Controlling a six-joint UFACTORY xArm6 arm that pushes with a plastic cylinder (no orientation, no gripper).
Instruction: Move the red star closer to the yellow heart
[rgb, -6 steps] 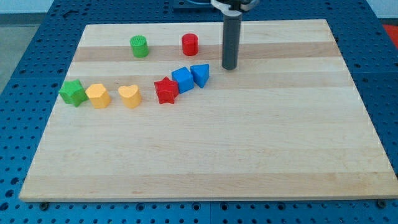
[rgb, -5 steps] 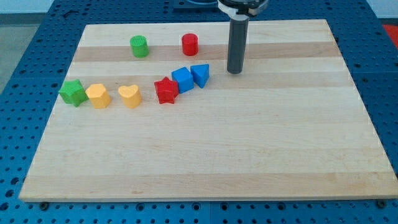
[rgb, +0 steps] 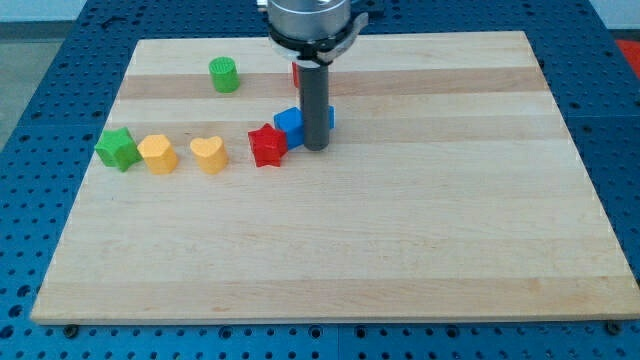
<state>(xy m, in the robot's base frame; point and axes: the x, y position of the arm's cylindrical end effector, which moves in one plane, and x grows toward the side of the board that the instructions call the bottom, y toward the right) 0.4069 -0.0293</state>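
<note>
While rod has no claw, my tip (rgb: 316, 148) sits by blue cube (rgb: 289, 123), right of red star (rgb: 267, 145); yellow heart (rgb: 209, 154) further left.

The worktop (rgb: 400, 250) is pale wood. A green cylinder (rgb: 224, 75) stands near the view's top. A green star (rgb: 117, 149) and a yellow block (rgb: 157, 154), shape unclear, sit side by side at the view's left. Blue blocks (rgb: 289, 121) and a red cylinder (rgb: 296, 72) are partly hidden.
</note>
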